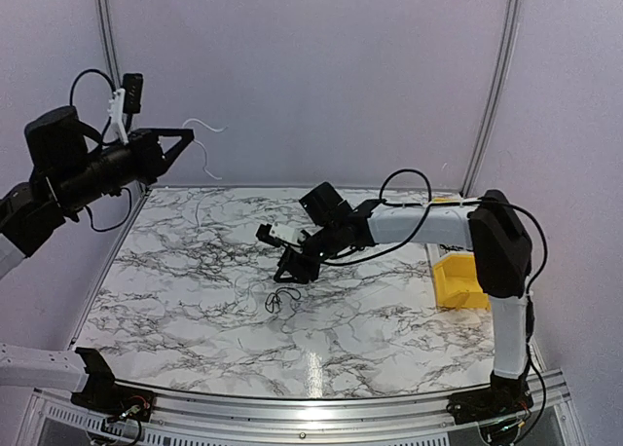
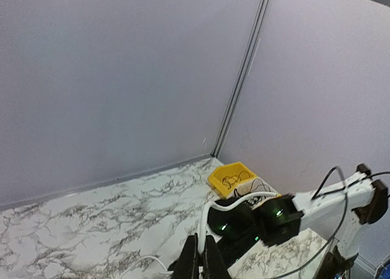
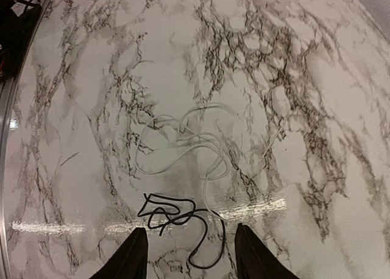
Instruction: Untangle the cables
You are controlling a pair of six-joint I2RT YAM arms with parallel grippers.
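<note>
Two loose cables lie on the marble table [image 1: 175,310]: a black cable [image 3: 167,199] in a small tangle and a pale cable [image 3: 152,172] looped just beyond it and running down to touch it. The black cable [image 1: 282,300] also shows in the top view. My right gripper [image 3: 192,257] hovers open right over the black tangle, holding nothing, and reaches to mid-table [image 1: 290,271]. My left gripper [image 1: 185,139] is raised high at the back left. It is shut [image 2: 200,237] on a white cable [image 2: 202,227], which dangles from it [image 1: 212,159].
A yellow bin [image 1: 458,280] stands at the table's right edge behind the right arm, with thin wires inside [image 2: 218,186]. Pale walls close the back and sides. The right arm's body stretches across the right half of the table.
</note>
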